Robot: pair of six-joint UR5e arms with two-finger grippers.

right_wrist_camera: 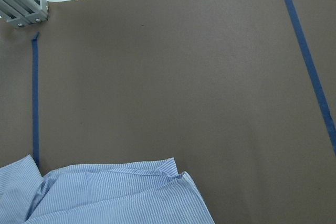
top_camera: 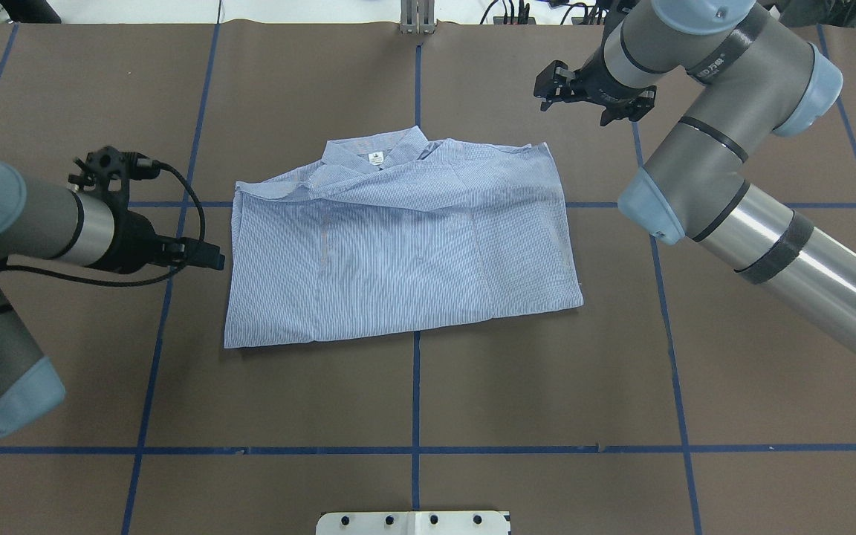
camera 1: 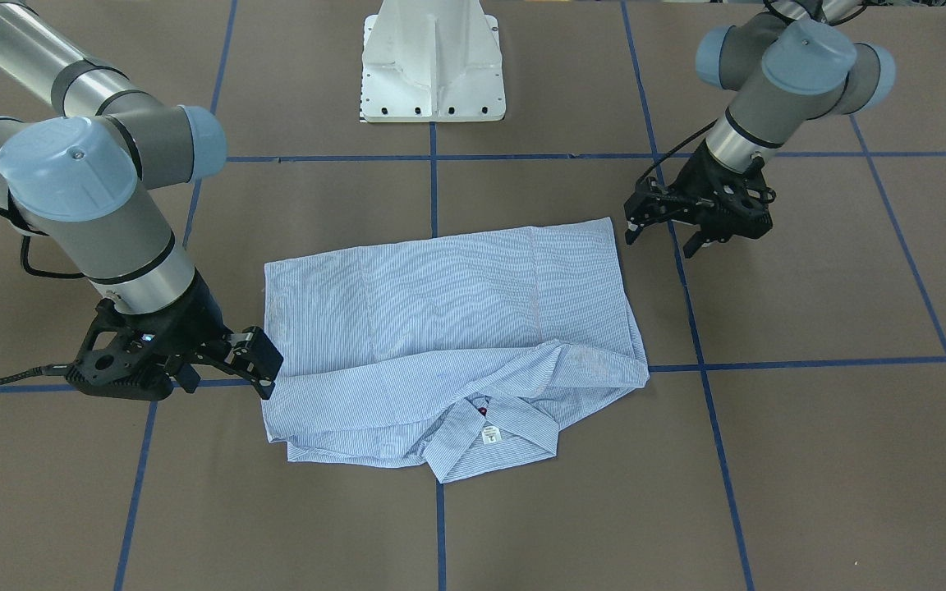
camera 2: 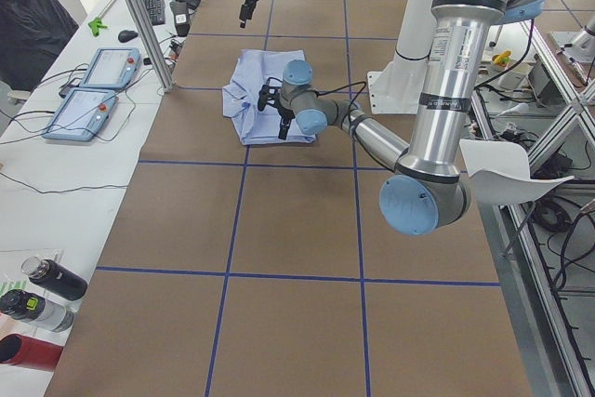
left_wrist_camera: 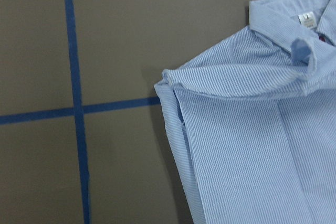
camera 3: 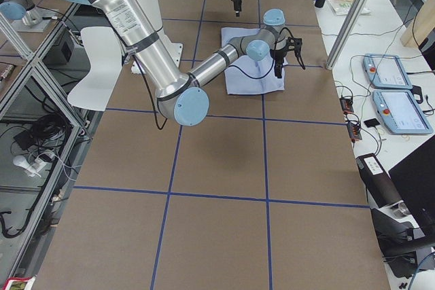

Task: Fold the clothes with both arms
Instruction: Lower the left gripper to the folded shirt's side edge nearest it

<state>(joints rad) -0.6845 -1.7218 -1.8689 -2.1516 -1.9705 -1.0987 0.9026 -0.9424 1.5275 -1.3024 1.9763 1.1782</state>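
The light blue-and-white striped shirt (camera 1: pixel 448 328) lies flat on the brown table, folded into a rough rectangle, with its collar and white neck label on the side far from the robot. It also shows in the overhead view (top_camera: pixel 398 253). My left gripper (camera 1: pixel 663 234) is open and empty, hovering just off the shirt's near left corner; it also shows in the overhead view (top_camera: pixel 199 255). My right gripper (camera 1: pixel 231 371) is open and empty beside the shirt's right edge near the collar end; it also shows in the overhead view (top_camera: pixel 578 100). The left wrist view shows the collar corner (left_wrist_camera: pixel 252 140). The right wrist view shows a folded corner (right_wrist_camera: pixel 105 198).
The white pedestal base (camera 1: pixel 433 66) stands behind the shirt on the robot's side. Blue tape lines (top_camera: pixel 414 416) grid the brown table. An operator (camera 2: pixel 28 25), control tablets (camera 2: pixel 93 90) and bottles (camera 2: pixel 46 295) are on a side bench. An aluminium post (right_wrist_camera: pixel 21 3) stands beyond the far edge.
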